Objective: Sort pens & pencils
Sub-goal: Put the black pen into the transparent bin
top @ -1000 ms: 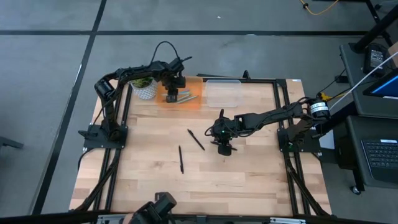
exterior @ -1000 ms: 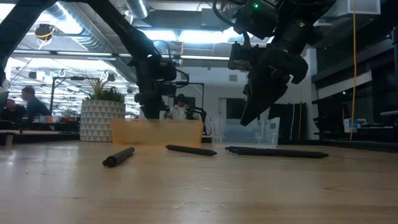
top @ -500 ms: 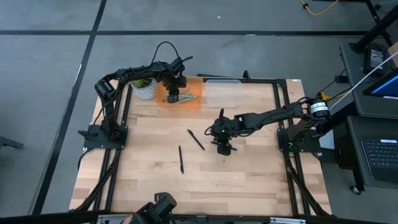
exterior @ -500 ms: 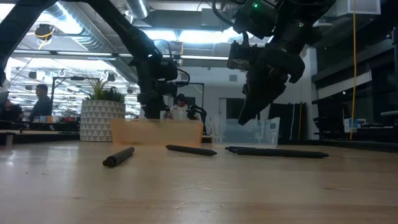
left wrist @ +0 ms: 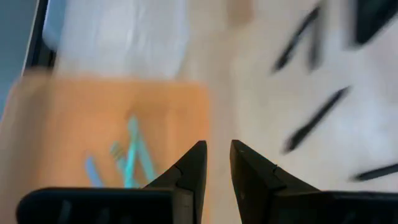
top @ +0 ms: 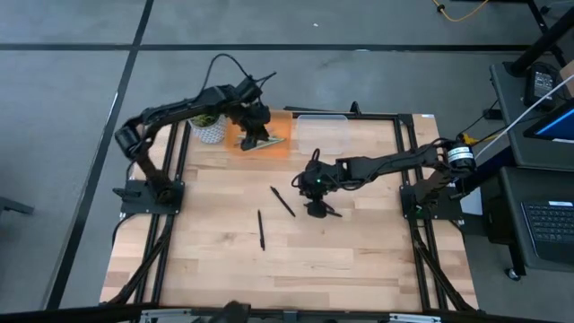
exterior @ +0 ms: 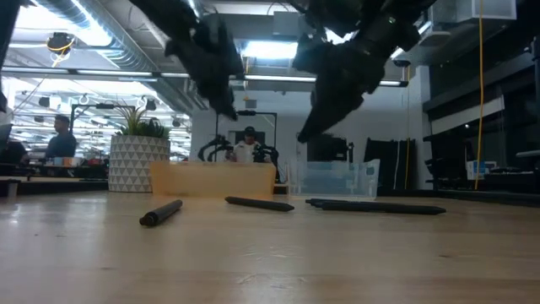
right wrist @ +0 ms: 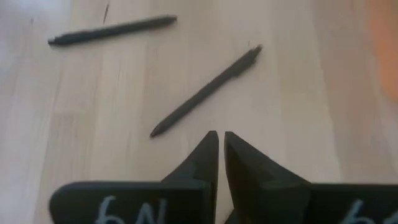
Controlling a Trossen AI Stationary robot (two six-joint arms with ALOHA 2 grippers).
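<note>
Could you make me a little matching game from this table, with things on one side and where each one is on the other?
Things:
1. orange tray
2. potted plant
3. clear box
4. right gripper

Places:
A. over the middle of the table, beside two dark pens lying on the wood
B. at the table's back left corner, beside the tray
C. at the back edge, right of the orange tray
D. at the back edge, under the left gripper, with light blue sticks in it

Pairs: 1-D, 2-B, 3-C, 4-A
</note>
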